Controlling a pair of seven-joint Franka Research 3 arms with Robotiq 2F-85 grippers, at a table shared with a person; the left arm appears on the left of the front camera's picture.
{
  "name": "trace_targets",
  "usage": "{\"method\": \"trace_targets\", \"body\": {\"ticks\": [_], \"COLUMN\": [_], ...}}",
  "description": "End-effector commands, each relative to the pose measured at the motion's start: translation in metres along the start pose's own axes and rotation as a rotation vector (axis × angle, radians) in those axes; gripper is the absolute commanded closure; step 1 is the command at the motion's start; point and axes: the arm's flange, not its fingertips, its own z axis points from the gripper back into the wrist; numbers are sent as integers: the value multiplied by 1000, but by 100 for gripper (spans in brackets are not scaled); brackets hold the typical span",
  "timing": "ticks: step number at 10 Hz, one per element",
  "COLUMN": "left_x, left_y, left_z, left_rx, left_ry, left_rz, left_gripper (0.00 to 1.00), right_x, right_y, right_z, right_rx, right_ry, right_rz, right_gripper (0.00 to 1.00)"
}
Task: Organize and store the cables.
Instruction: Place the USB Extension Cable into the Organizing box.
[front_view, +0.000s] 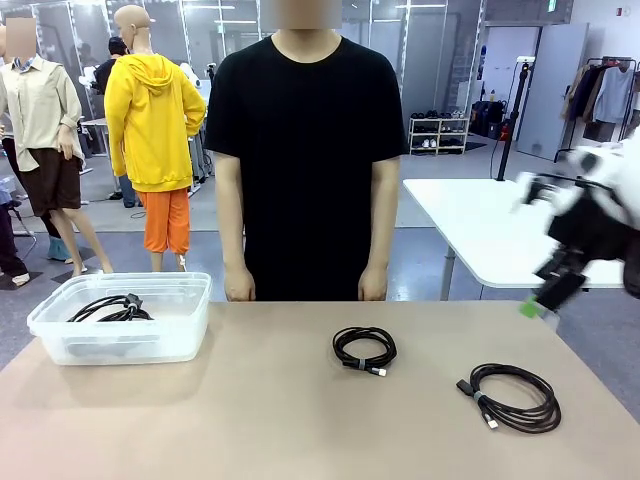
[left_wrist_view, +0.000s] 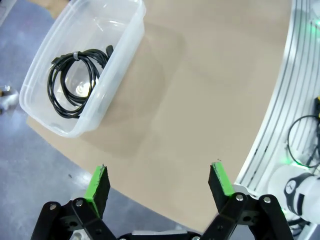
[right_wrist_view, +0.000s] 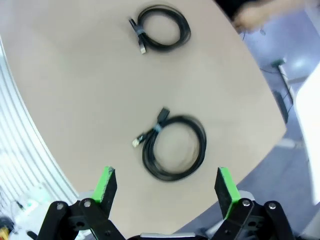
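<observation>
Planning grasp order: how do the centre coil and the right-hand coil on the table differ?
The right-hand coil looks wider-looped than the centre coil. The right-hand coil lies nearer the robot's edge; the centre coil sits farther in. The right-hand coil's plugs stick out to its left, the centre coil's toward the robot. Both are black, banded and flat on the table.

The tub at far left was clear, glossy plastic, slightly frosted. The table had a smooth, matt beige top. The cables had black jackets with a faint sheen. The person's shirt was matt black cloth.
</observation>
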Motion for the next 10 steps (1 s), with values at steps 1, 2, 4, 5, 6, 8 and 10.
{"method": "trace_targets", "body": {"ticks": [1,2,4,5,6,8,10], "left_x": [1,1,1,1,1,1,1], "left_y": [0,0,0,0,0,0,0], "left_z": [-1,-1,-1,-1,-1,-1,-1], "left_rx": [10,10,10,10,10,10,10], "left_ry": [-11,-11,-11,-11,-11,-11,-11], "left_rz": [4,4,4,4,4,4,4], "left_gripper": [0,0,0,0,0,0,0], "right_x": [65,99,151,165,171,176,178], "right_y": [-13,-3,16,19,24,26,28], "right_z": [-40,-59,-104,-123,-143,-187,-223], "right_rx": [-61,-44,-43,-40,-31,15,92], "right_ry": [100,89,161,160,172,239,257], "right_rz": [217,283,376,361,354,370,338], "right_gripper": [0,0,0,0,0,0,0]}}
